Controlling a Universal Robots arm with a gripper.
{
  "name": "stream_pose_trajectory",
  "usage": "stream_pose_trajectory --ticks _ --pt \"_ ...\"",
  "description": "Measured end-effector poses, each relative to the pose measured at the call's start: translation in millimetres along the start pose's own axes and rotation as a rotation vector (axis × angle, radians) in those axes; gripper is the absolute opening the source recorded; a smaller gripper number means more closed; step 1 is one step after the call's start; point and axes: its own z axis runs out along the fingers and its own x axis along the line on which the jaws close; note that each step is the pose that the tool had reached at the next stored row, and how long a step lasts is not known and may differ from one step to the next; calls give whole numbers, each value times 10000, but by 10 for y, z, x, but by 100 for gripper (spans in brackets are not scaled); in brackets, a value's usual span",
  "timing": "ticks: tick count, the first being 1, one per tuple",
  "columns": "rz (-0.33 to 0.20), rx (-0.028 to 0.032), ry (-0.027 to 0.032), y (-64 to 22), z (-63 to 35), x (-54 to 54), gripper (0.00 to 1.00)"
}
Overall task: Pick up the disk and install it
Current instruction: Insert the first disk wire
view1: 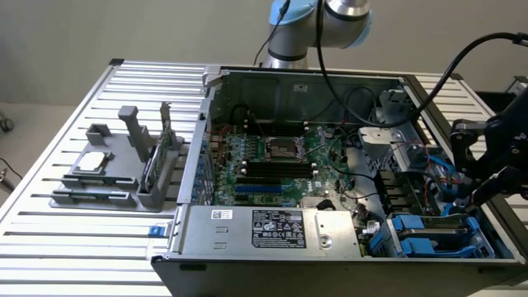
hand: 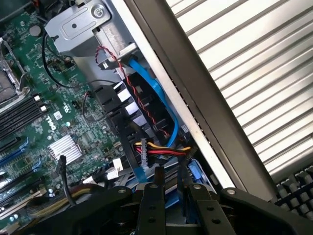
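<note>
My gripper (view1: 472, 201) hangs over the drive bay at the near corner of the open computer case (view1: 206, 124), on the exterior view's right. In the wrist view its two black fingers (hand: 151, 200) stand a little apart with nothing between them. The gripper (hand: 173, 188) is partly open and holds no disk.
A blue data cable (hand: 156, 93) and a red-yellow power lead (hand: 164, 149) run just beside the bay. The power supply (view1: 281, 229) and motherboard (view1: 272, 161) lie toward the exterior view's left. A grey fixture (view1: 107, 185) outside the case holds a silver chip (view1: 91, 162) and a green card (view1: 153, 164).
</note>
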Motion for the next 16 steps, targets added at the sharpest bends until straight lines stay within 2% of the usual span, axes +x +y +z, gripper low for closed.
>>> stream_pose_trajectory --ticks 16 --pt "1206 -3 -83 -81 87 -49 25"
